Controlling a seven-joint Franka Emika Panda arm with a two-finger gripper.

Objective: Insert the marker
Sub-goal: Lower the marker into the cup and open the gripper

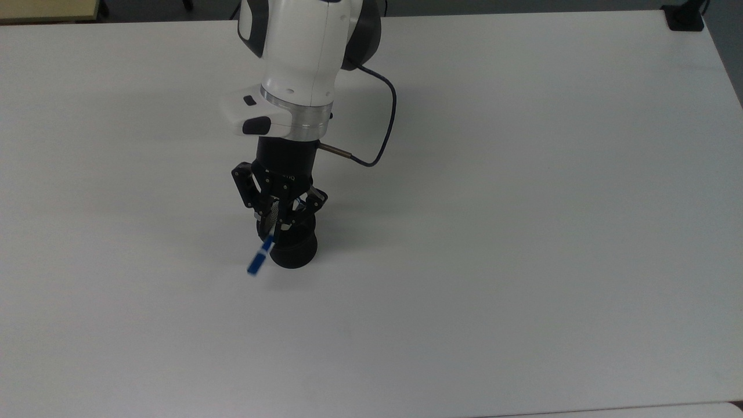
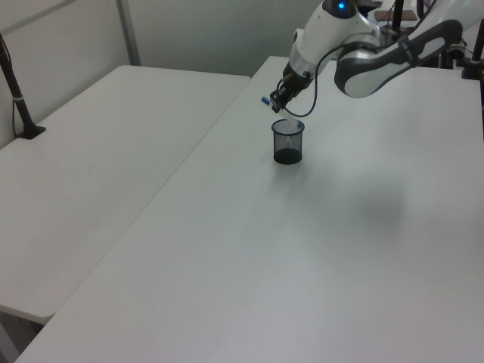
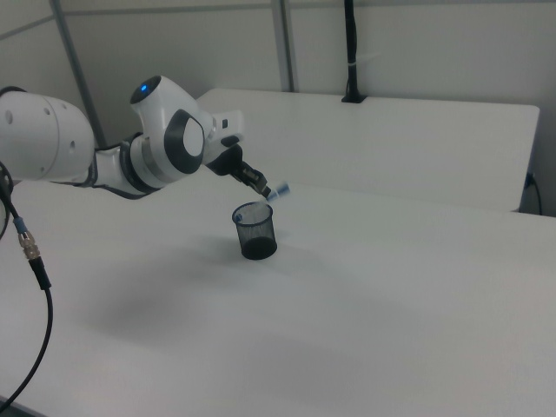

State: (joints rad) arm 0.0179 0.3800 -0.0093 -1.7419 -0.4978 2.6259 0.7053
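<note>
Marker point(image 1: 259, 255) sits clamped, tilted, in my closed gripper point(image 1: 273, 223) just above the mesh cup point(image 1: 293, 247) near the table point(image 1: 522, 232) middle, so lowering and release remain.

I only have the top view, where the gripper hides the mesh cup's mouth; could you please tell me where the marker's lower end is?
Observer: In the left view the marker slants down from the gripper, its lower end right at the rim of the cup.
Operator: Thank you. How steeply is it tilted?
Observer: Clearly off vertical there, with the blue cap high toward the left view's left.
Operator: Is the cup standing properly?
Observer: Yes, the right view shows it upright on the table, below the gripper.
</note>
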